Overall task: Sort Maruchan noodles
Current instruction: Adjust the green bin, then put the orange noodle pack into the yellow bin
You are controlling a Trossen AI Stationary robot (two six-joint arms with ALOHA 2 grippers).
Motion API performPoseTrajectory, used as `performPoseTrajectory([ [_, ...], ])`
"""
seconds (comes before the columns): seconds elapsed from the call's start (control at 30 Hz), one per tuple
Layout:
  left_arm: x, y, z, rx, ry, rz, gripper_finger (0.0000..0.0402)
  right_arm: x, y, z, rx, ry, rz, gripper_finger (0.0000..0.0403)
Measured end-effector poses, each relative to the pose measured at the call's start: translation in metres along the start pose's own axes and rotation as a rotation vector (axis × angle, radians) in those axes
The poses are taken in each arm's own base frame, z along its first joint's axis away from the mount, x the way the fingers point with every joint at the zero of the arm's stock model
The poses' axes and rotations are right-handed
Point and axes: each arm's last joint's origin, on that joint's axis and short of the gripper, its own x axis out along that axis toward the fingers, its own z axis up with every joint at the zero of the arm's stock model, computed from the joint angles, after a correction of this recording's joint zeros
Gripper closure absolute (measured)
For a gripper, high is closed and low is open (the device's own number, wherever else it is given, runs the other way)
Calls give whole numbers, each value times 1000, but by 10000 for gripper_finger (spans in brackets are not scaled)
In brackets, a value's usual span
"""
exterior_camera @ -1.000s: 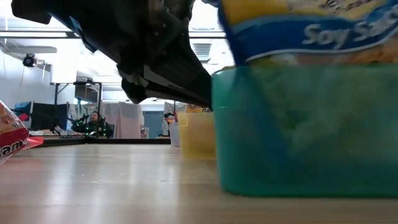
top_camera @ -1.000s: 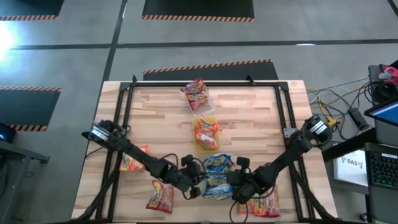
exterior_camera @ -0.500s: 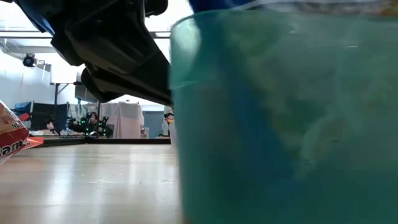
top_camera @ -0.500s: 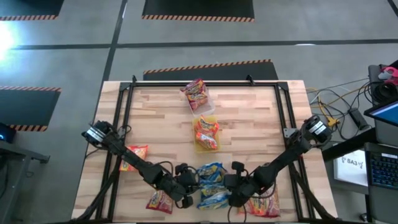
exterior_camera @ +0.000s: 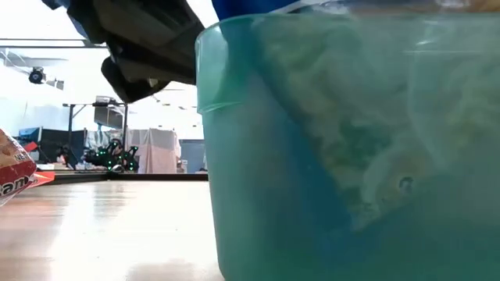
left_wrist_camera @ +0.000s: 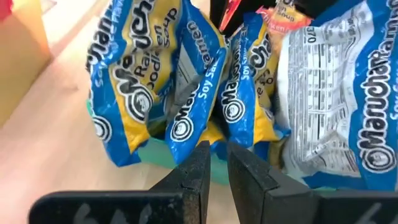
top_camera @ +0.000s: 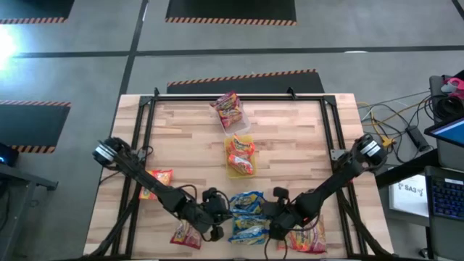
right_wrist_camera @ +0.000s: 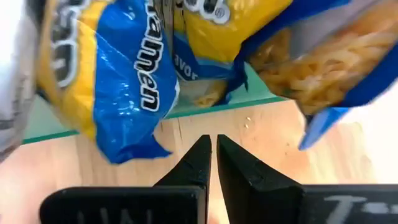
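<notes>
Several blue-and-yellow Maruchan noodles packets (top_camera: 249,208) stand in a green tray (exterior_camera: 312,156) near the table's near edge. My left gripper (top_camera: 220,215) is at the tray's left side, its fingers (left_wrist_camera: 200,163) almost together at the green rim (left_wrist_camera: 158,152). My right gripper (top_camera: 273,220) is shut at the tray's right side. Its tips (right_wrist_camera: 211,140) stand over bare wood just short of the green edge (right_wrist_camera: 50,121), and I see no touch. My left gripper has the green tray's rim (left_wrist_camera: 186,149) at its left side between its two nearly shut fingertips. It comes slanting down from the table's left. The blue packets lean over the fingers. Whether the tray's base is on the table cannot be seen.
A clear tray with red packets (top_camera: 229,109) stands at the far middle, with a yellow tray of orange packets (top_camera: 241,154) just nearer. Loose packets lie at the left (top_camera: 156,183), near left (top_camera: 185,233) and near right (top_camera: 308,238).
The green tray with its blue packets has slid toward the table's near edge and now fills the low view. My left gripper has gone with it, toward the near and left edges, and has risen a little. My right gripper has stayed beside the tray.
</notes>
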Motion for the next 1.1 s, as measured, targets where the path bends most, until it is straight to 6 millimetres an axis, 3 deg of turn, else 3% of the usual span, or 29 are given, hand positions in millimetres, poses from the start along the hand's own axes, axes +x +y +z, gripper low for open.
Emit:
performPoseTrajectory([
  [0.23, -15, -1, 8, 31, -30, 29, 365, -16, 1, 6, 1, 31, 54, 385],
  [0.37, -24, 3, 15, 88, -112, 130, 365, -37, -7, 5, 11, 94, -5, 385],
  [0.6, -31, 9, 26, 176, -351, 416, 365, -63, -15, 2, 191, 87, -5, 385],
  [0.73, -31, 12, 22, 223, -302, 423, 365, -76, -10, -3, 338, 149, 72, 381],
  [0.97, -36, 13, 39, 229, -337, 448, 365, -101, 1, -14, 612, 206, 186, 329],
  [1.1, -38, 7, 49, 247, -352, 449, 365, -105, 14, -25, 736, 222, 209, 285],
])
